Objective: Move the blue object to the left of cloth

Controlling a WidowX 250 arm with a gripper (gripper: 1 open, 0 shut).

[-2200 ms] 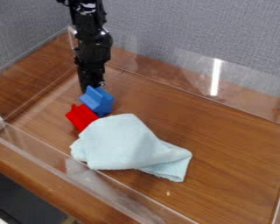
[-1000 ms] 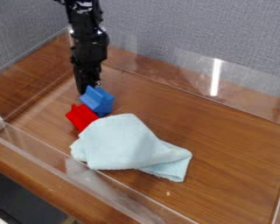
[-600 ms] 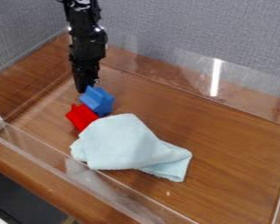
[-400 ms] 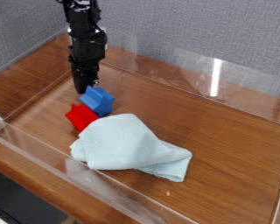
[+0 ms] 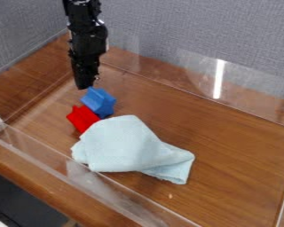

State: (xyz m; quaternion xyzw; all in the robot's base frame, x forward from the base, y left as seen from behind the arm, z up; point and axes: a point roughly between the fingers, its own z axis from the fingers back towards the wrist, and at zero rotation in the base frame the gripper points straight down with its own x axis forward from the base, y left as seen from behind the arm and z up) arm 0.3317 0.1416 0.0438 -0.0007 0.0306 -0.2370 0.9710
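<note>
Camera: blue object [image 5: 98, 102] just below end effector [image 5: 85, 82]

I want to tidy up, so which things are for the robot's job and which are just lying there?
For the job:
- blue block, the thing to move
- pale cloth, the thing it goes to the left of
- gripper, the part that does the moving

Just lying there:
- red block

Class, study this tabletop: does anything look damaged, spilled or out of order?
Nothing looks spilled or damaged. The cloth lies rumpled and askew rather than folded flat, with an uneven outline. Behind it, the red block and the blue object sit close together at angles, which seems ordinary for loose pieces.
</note>
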